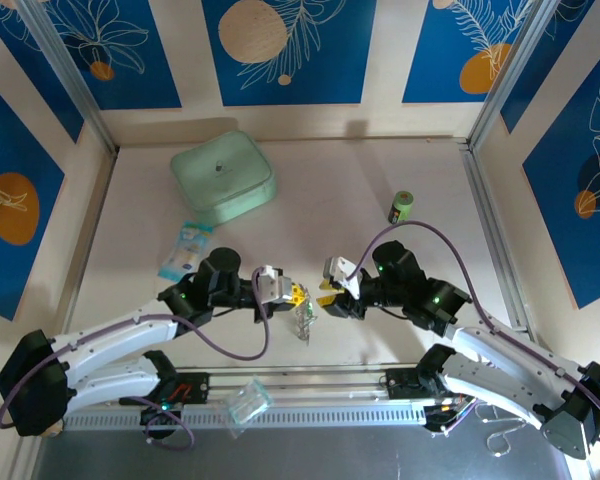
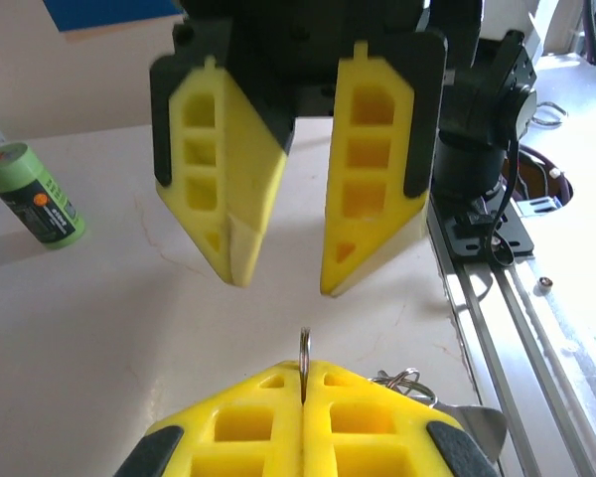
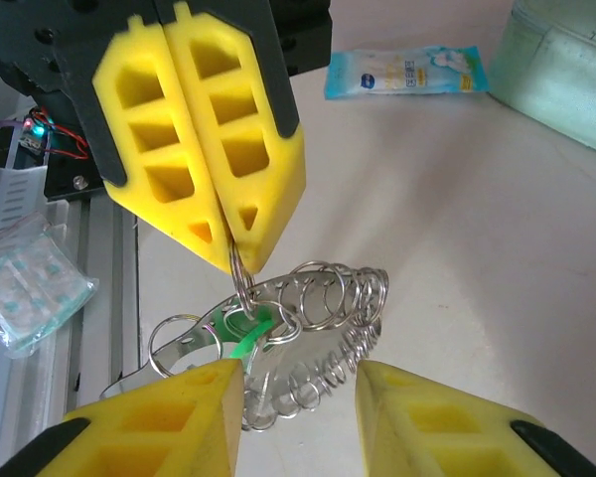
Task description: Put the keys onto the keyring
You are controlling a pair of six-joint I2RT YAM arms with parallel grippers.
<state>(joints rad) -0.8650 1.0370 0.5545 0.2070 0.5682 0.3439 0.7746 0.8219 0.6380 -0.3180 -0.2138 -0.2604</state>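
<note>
Between the two arms, near the table's front edge, your left pincer (image 1: 294,293) was clenched, its yellow fingertips pressed flat together on one thin wire loop of the keyring (image 3: 328,298). From its own wrist view that loop stood up as a sliver out of the seam between the pads. Beneath the grip the rest of the keyring hung as a tangle of silvery wire coils. Among them showed the keys (image 3: 194,350): a flat pale silver one slanting down to one side and a small green head beside it.

Your right pincer (image 3: 298,376) faced the left one tip to tip and was released, its two fingers part open with the tangle just beyond their tips. Whether either pad touched the metal, I could not tell.

Farther out on the pale table (image 1: 360,180), a green can (image 1: 403,206) stood toward the right rear and a mint-green box (image 1: 223,178) sat at the left rear. A blue-and-white packet (image 1: 185,250) lay just in front of the box. A clear plastic bag (image 1: 248,400) rested on the front rail by the arm bases.
</note>
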